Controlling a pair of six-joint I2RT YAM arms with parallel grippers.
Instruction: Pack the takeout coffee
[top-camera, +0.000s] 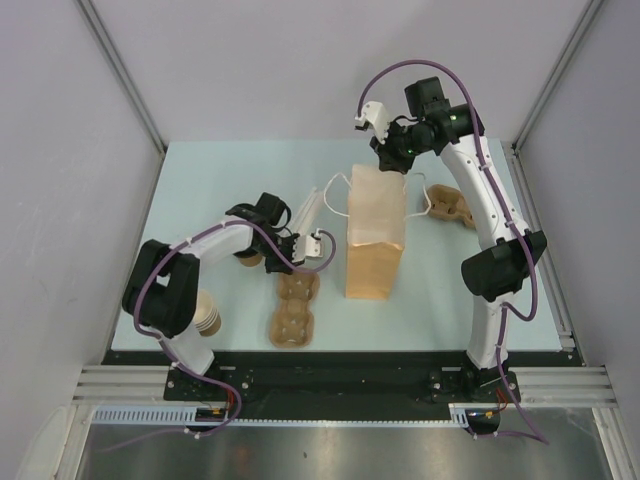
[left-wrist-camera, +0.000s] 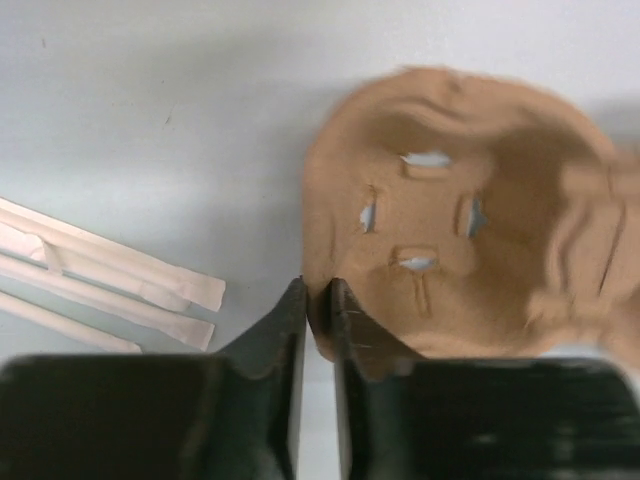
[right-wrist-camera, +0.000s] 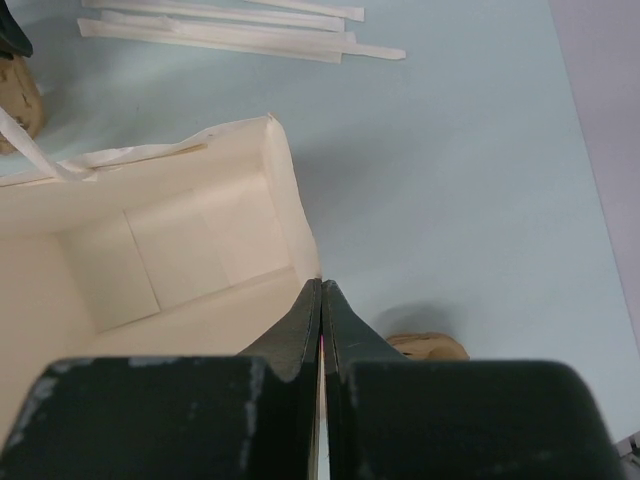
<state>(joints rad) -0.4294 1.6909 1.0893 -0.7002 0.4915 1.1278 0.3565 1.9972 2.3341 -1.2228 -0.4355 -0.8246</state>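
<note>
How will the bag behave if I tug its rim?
The bag looks like thin paper, so the rim pinched in the right gripper would probably flex first. Tall, narrow and seemingly empty, it is likely light and apt to tip.

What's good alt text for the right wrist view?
The right gripper, shut, pinches the rim of an open paper bag; the part of its cream inside that shows holds nothing. Wrapped straws lie on the pale blue table beyond, and part of a tan carrier peeks out beside the fingers.
</note>
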